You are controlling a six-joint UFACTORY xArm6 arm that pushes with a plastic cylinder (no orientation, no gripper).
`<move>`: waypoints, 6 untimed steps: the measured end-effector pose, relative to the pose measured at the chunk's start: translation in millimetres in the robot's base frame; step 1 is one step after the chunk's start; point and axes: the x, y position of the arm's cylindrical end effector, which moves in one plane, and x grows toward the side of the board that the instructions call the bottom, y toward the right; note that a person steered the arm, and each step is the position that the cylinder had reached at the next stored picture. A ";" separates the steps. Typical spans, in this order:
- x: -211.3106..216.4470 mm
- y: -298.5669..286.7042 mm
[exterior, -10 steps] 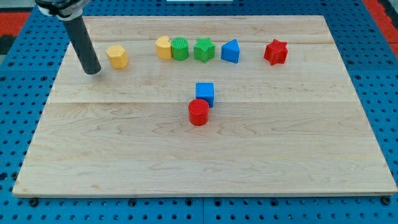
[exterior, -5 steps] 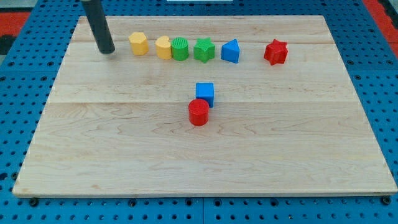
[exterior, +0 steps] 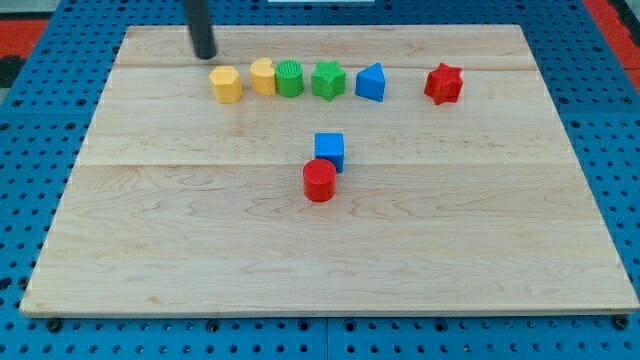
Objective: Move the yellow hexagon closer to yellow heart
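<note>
The yellow hexagon [exterior: 226, 84] lies on the wooden board near the view's top left. The yellow heart [exterior: 263, 75] is just to its right and slightly higher, with a narrow gap between them. The heart touches a green cylinder [exterior: 289, 78] on its right. My tip [exterior: 205, 53] is above and a little left of the hexagon, apart from it.
To the right of the green cylinder stand a green star [exterior: 327, 80], a blue triangle [exterior: 371, 82] and, further right, a red star [exterior: 443, 83]. A blue cube [exterior: 329, 150] and a red cylinder [exterior: 319, 180] sit together mid-board. The board [exterior: 320, 250] is pale wood on a blue pegboard.
The yellow hexagon has moved right, toward the yellow heart, and ended slightly lower. My tip moved right and up, from the hexagon's left to above it.
</note>
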 end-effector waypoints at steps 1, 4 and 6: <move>79.8 -2.2; 59.8 54.9; 112.0 77.5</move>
